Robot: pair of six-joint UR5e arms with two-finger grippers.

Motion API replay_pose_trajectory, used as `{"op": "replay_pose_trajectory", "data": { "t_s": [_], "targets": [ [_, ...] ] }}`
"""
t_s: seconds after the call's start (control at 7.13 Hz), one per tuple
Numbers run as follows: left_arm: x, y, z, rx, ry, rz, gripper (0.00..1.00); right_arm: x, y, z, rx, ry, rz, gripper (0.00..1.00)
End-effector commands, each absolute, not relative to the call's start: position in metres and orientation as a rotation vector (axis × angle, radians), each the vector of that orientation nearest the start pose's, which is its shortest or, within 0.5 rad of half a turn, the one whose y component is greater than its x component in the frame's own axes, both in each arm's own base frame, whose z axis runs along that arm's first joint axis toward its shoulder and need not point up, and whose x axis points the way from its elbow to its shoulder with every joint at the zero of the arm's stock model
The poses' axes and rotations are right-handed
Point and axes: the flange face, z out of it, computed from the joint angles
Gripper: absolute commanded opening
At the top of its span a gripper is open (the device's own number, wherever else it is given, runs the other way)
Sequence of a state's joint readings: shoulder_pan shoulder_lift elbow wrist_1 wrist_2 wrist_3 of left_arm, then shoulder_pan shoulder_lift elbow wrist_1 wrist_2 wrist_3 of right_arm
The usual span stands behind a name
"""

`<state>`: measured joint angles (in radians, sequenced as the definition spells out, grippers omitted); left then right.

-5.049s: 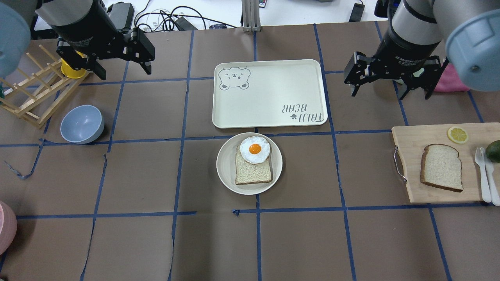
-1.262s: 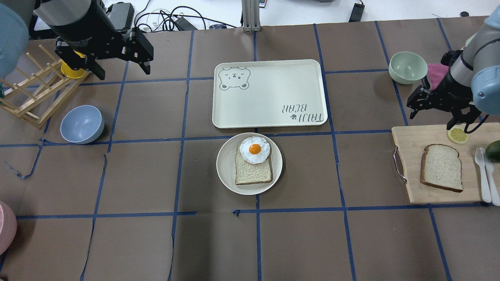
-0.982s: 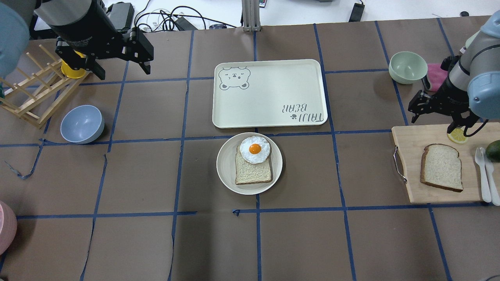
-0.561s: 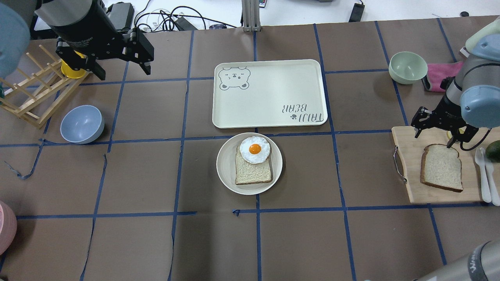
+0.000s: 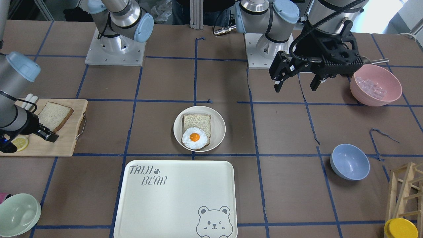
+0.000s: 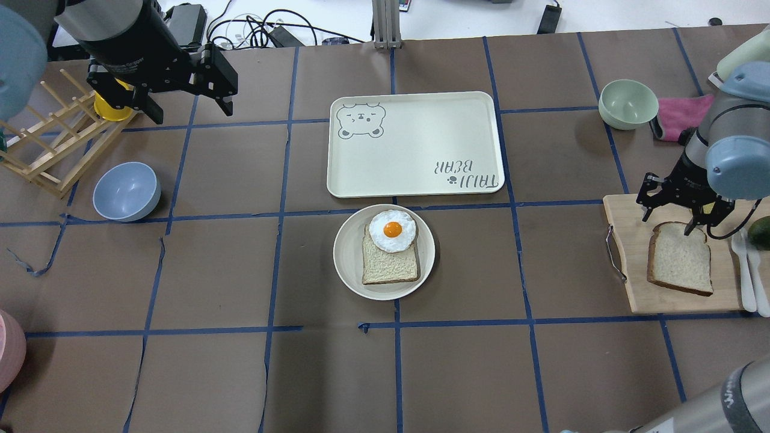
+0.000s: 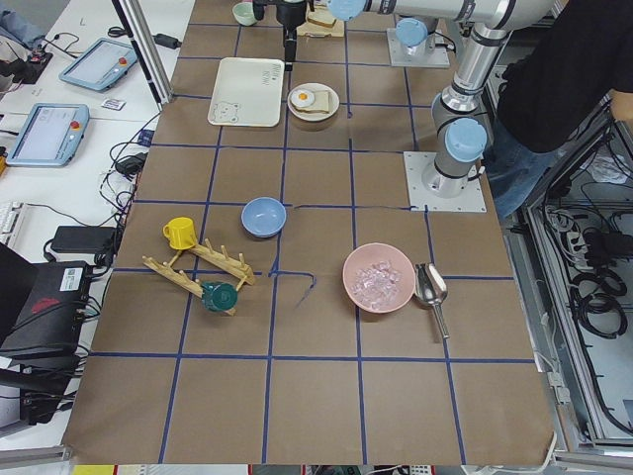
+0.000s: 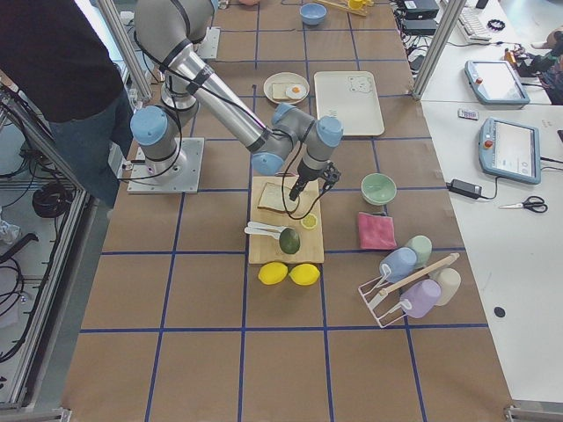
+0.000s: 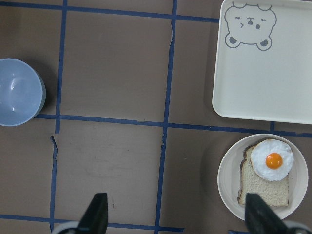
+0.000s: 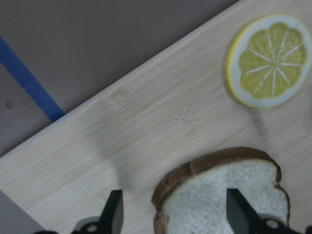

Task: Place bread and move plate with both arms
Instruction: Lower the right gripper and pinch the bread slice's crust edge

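The bread (image 6: 680, 257) lies flat on a wooden cutting board (image 6: 631, 282) at the right of the table. My right gripper (image 6: 668, 221) is open just above the bread's rounded far end. In the right wrist view (image 10: 175, 212) one finger is over bare board and the other over the bread (image 10: 224, 195). The plate (image 6: 346, 252) sits at the table's centre and holds a squarer slice with a fried egg (image 6: 391, 230). My left gripper (image 6: 189, 111) is open and empty, high over the far left of the table.
A cream bear tray (image 6: 415, 144) lies just beyond the plate. A lemon slice (image 10: 268, 61), white cutlery (image 6: 746, 270) and an avocado (image 6: 761, 231) share the board. A green bowl (image 6: 627, 103), pink cloth (image 6: 677, 111), blue bowl (image 6: 126, 191) and wooden rack (image 6: 54, 144) stand around.
My right gripper has come from the far right down and towards the robot, onto the board's far end over the bread, still open. The left arm has not moved.
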<state>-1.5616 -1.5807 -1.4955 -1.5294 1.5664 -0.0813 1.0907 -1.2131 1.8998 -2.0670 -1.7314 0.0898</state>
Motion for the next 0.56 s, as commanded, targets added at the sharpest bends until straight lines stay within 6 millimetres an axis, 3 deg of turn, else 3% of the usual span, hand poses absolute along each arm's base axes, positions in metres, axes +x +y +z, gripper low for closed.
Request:
{"op": "replay_pose_trajectory", "data": {
  "t_s": [0.0, 0.28, 0.42],
  "targets": [
    [-0.1291, -0.5064, 0.5258, -0.142, 3.142, -0.171, 1.0, -0.1406, -0.5221, 0.1909, 0.886, 3.122, 0.384, 0.73],
    [-0.1291, -0.5064, 0.5258, -0.142, 3.142, -0.171, 1.0, -0.1385, -0.5181, 0.1863, 0.888, 3.117, 0.403, 0.37],
    [-0.1291, -0.5064, 0.5258, -0.142, 3.142, -0.171, 1.0, -0.14, -0.5175, 0.1862, 0.897, 3.114, 0.406, 0.13]
  ]
}}
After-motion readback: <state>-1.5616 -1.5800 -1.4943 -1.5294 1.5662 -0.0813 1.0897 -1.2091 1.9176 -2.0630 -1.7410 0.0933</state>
